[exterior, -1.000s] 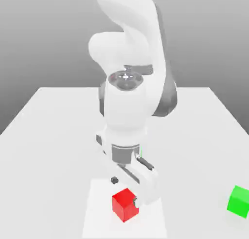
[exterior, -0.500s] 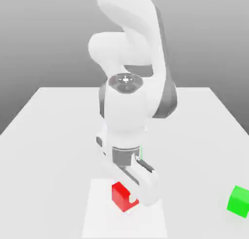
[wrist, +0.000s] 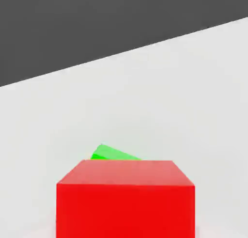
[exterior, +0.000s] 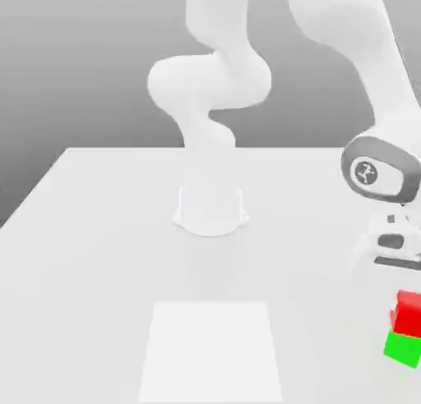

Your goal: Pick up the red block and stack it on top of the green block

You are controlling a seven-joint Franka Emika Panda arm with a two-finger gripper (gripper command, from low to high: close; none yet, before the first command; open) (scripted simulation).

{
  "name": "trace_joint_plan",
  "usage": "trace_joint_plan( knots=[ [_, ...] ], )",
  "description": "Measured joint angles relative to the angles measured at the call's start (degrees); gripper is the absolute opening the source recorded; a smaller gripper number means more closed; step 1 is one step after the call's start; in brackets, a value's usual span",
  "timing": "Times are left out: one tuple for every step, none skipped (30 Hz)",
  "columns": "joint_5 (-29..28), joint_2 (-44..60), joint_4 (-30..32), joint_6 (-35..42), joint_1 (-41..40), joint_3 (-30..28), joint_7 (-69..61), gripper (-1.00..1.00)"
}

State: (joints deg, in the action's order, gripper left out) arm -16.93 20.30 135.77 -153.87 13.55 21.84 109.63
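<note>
The red block [exterior: 409,312] is at the exterior view's far right edge, directly over the green block [exterior: 402,350], and their faces appear to meet. My gripper [exterior: 401,267] hangs straight above the red block, with the white wrist just over it. In the hand view the red block [wrist: 126,198] looms close to the camera. A sliver of the green block [wrist: 112,153] pokes out from behind its top edge.
The white table [exterior: 99,229] stretches across the scene, with a paler rectangular patch [exterior: 210,349] near its front. The arm's round base [exterior: 210,209] stands at mid-table. The stack sits close to the table's edge at the exterior view's right.
The arm has swung from the pale patch at the table's front to the exterior view's far right. The red block went with it and now sits over the green block.
</note>
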Motion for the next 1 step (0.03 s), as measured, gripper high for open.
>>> trace_joint_plan(
  knots=[
    [0.00,0.00,0.00,0.00,0.00,0.00,0.00,1.00]
  ],
)
